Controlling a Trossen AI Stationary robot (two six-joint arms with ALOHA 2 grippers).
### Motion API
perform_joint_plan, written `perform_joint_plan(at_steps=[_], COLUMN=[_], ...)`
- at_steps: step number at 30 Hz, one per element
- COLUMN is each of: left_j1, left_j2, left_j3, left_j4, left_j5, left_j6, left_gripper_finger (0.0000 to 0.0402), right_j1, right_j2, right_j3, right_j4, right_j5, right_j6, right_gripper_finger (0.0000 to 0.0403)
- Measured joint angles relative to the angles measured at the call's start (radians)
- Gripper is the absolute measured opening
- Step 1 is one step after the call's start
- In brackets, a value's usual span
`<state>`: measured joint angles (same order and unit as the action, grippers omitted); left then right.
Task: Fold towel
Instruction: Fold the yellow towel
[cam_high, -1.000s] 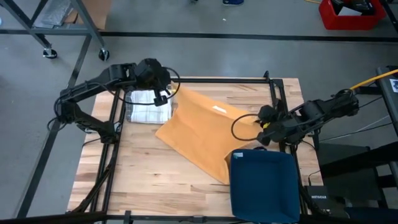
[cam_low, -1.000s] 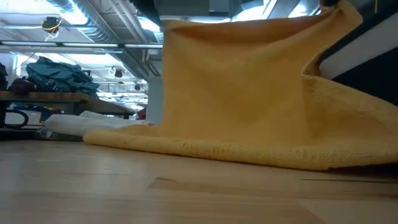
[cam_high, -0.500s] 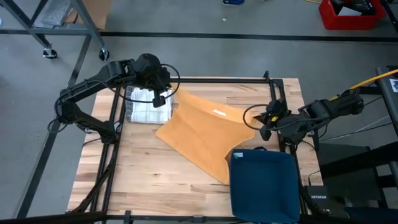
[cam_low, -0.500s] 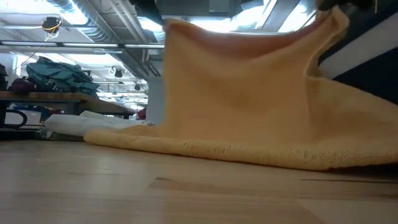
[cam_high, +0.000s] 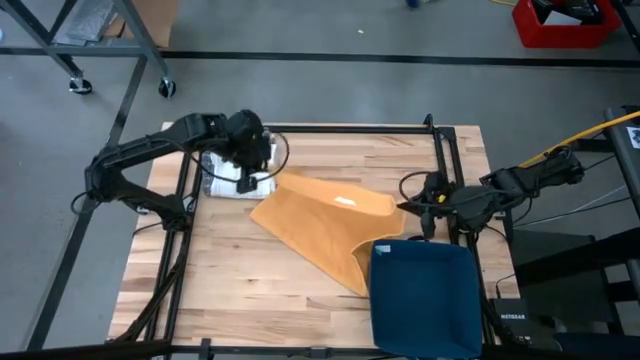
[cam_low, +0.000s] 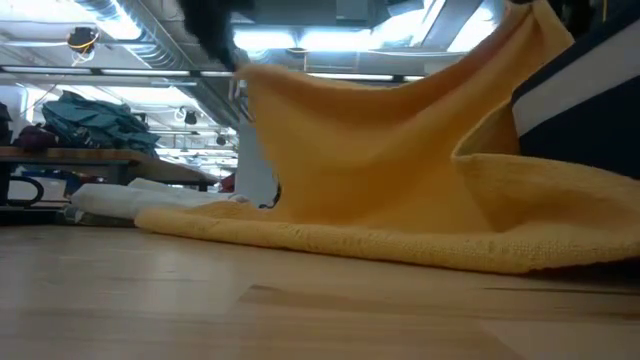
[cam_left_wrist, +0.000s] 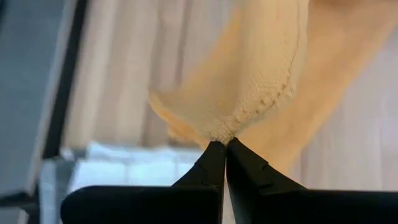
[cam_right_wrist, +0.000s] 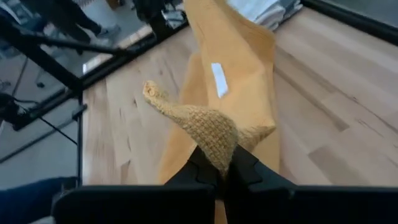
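**On the bench: towel held up by two corners**

Across the middle of the wooden table (cam_high: 230, 280), an orange towel (cam_high: 320, 225), far edge raised off the wood and sagging between two arms, near edge flat on the boards. Seen from table height as a hanging sheet (cam_low: 380, 170), high at both ends, dipped in the middle, resting along its bottom fold. White label on the upper face of the cloth (cam_right_wrist: 219, 79).

At the near right corner of the table, a dark blue open bin (cam_high: 425, 295), just touching the towel's right end.

At the far left, a folded white cloth (cam_high: 222, 170) partly under the left arm, just beside the towel's left corner.

Over that left corner, left gripper (cam_high: 262, 178), fingers (cam_left_wrist: 245, 165) pressed together on a pinch of towel hem.

At the right edge of the table, right gripper (cam_high: 412, 203), clamped tight on the opposite corner, bunched cloth (cam_right_wrist: 205, 124) standing up out of the fingers (cam_right_wrist: 249, 168).
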<state>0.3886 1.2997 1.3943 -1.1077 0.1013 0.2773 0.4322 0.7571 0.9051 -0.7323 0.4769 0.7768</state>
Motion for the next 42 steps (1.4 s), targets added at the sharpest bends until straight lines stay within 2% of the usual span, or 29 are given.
perform_joint_plan(at_steps=[5,12,16,21,26,34,38,42], left_j1=[-0.004,-0.005,-0.005,-0.005,-0.012,-0.017,-0.017,-0.017], left_j2=[-0.073,-0.191,-0.22,-0.219,-0.219,-0.219,-0.219,-0.219], left_j3=[-0.148,-0.312,-0.386,-0.464,-0.52,-0.539,-0.542,-0.541], left_j4=[-0.019,-0.059,-0.048,-0.029,0.001,0.004,-0.01,-0.001], left_j5=[0.001,0.011,0.033,0.064,0.075,0.08,0.065,0.065], left_j6=[-0.001,-0.008,-0.014,-0.026,-0.04,-0.132,-0.151,-0.151], left_gripper_finger=[0.0,0.0,0.0,0.0,0.0,0.0002,0.0026,0.007], right_j1=[0.0,-0.001,-0.001,-0.002,-0.002,-0.001,0.0,0.0], right_j2=[0.044,0.161,0.252,0.356,0.413,0.421,0.421,0.423], right_j3=[0.0,0.0,0.0,0.0,0.0,0.0,0.0,0.0], right_j4=[-0.018,0.059,0.106,0.123,0.164,0.161,0.149,0.154], right_j5=[-0.06,-0.262,-0.343,-0.387,-0.436,-0.415,-0.438,-0.47], right_j6=[0.002,0.003,0.003,0.003,0.002,0.057,0.144,0.21], right_gripper_finger=[0.0005,0.0005,0.0005,0.0005,0.0005,0.0018,0.0045,0.0077])
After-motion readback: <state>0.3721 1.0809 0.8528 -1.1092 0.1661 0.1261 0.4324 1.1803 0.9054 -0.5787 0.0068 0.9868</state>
